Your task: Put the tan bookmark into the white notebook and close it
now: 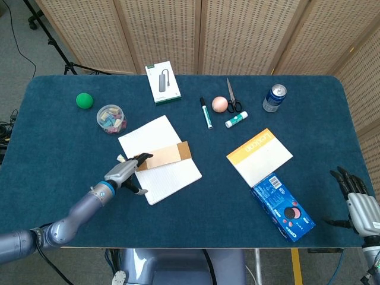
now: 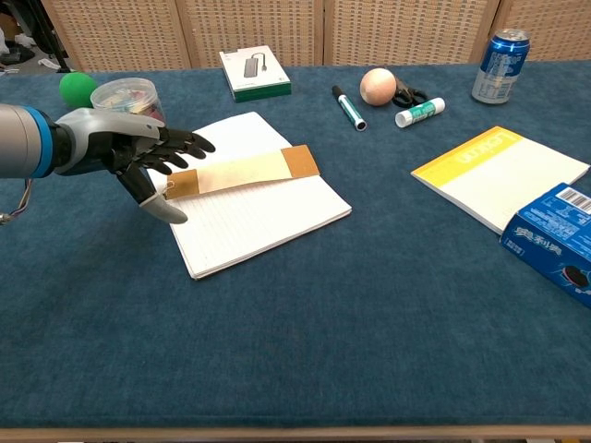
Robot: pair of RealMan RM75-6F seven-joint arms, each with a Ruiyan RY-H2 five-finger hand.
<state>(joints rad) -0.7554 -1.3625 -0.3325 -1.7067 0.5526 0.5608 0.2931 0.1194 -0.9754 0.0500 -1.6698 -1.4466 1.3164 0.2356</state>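
The white notebook (image 1: 160, 158) (image 2: 249, 198) lies open on the blue table, its lined page facing up. Across that page lies the tan bookmark (image 1: 165, 156) (image 2: 245, 172), darker brown at each end. My left hand (image 1: 126, 173) (image 2: 138, 159) hovers at the notebook's left edge with its fingers spread and nothing in it; the fingertips reach toward the bookmark's left end. My right hand (image 1: 359, 205) hovers at the table's front right corner, fingers apart and empty, far from the notebook.
A yellow-edged notepad (image 1: 259, 156) (image 2: 499, 175) and a blue cookie box (image 1: 283, 206) (image 2: 557, 238) lie to the right. Behind the notebook are a plastic jar (image 1: 111, 119), green ball (image 1: 85, 100), boxed adapter (image 1: 162, 82), marker (image 1: 205, 112), peach ball (image 1: 219, 104), scissors (image 1: 232, 98), glue stick (image 1: 236, 119) and can (image 1: 274, 98).
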